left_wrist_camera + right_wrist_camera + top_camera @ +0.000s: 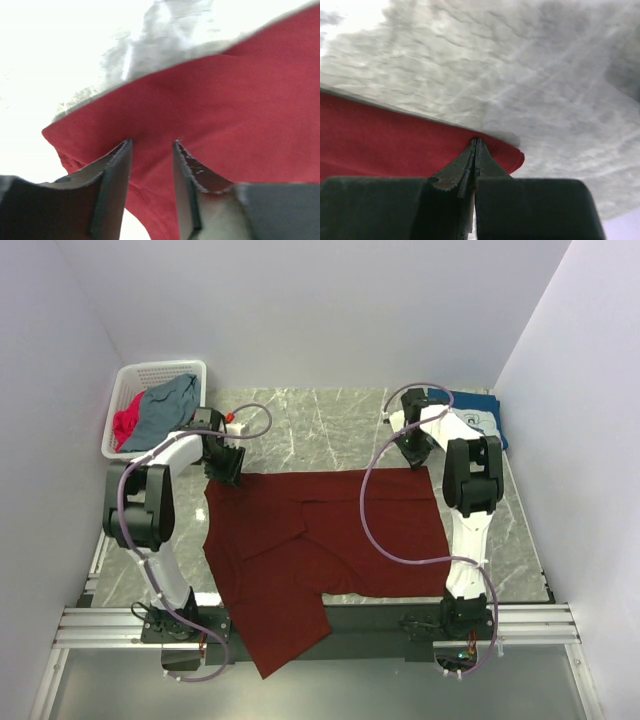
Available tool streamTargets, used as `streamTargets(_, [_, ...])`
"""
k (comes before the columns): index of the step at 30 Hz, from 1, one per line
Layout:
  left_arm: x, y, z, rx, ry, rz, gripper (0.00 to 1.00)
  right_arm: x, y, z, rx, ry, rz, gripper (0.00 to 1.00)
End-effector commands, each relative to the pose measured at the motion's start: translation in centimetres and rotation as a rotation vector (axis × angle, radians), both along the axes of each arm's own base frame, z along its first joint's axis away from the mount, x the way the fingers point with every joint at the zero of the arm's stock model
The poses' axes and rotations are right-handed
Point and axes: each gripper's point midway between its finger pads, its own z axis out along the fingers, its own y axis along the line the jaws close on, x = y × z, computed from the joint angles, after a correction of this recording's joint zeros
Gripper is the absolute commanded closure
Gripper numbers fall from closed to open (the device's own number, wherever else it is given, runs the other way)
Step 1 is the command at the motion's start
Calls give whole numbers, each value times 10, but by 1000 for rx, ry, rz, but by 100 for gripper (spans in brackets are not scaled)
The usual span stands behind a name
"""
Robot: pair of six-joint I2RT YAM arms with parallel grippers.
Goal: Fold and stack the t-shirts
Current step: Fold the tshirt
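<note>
The big plain dark-red t-shirt is spread out across the grey marble-look bench. It lies mostly flat, with a few folds around the middle. Its near-left part hangs off the near edge of the bench, over the metal rail where the arms are bolted.

The left fingers are down at the shirt's far left corner. In the left wrist view they stand partly open with a clear gap. The red cloth runs under and between the tips, but nothing is clamped. I can't tell if the tips actually touch the fabric.

The right fingers are at the far right corner of the same shirt. In the right wrist view they are squeezed completely together right on the hem, with the red cloth bunched at the tip. So it looks like they've pinched that corner.

Other stuff around:
- A navy t-shirt with a white print lies folded at the far right of the bench, just beyond the right arm.
- A white lattice plastic basket sits in the far left corner.
- A grey-blue t-shirt is slumped in the basket and spills over its near rim.
- A bright-pink t-shirt is crumpled beside it on the left.
</note>
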Motion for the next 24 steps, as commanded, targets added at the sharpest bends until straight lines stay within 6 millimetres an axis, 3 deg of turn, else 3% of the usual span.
streamTargets(1, [12, 15, -14, 51, -3, 85, 58, 8, -22, -5, -143, -38, 17, 100])
streamTargets(6, [15, 33, -35, 139, 33, 91, 60, 19, -39, -11, -254, -80, 29, 100])
streamTargets(9, [34, 34, -39, 148, 33, 91, 61, 31, -42, -14, -300, -108, 24, 100])
streamTargets(10, [37, 33, -48, 150, 51, 89, 61, 41, -41, -9, -315, -144, 14, 100])
streamTargets(11, [50, 32, -41, 146, 25, 89, 61, 46, -42, -8, -321, -156, 7, 100])
streamTargets(16, [84, 35, -52, 166, 18, 95, 61, 83, -38, -4, -318, -237, -28, 100])
streamTargets(18, [99, 34, -42, 151, -12, 98, 60, 94, -38, -1, -320, -267, -37, 100])
streamTargets(21, [113, 21, -16, 81, -70, 65, 51, 112, -34, 27, -297, -353, -51, 94])
streamTargets(24, [115, 2, 39, -22, -150, -6, 36, 114, -18, 76, -193, -414, -48, 75])
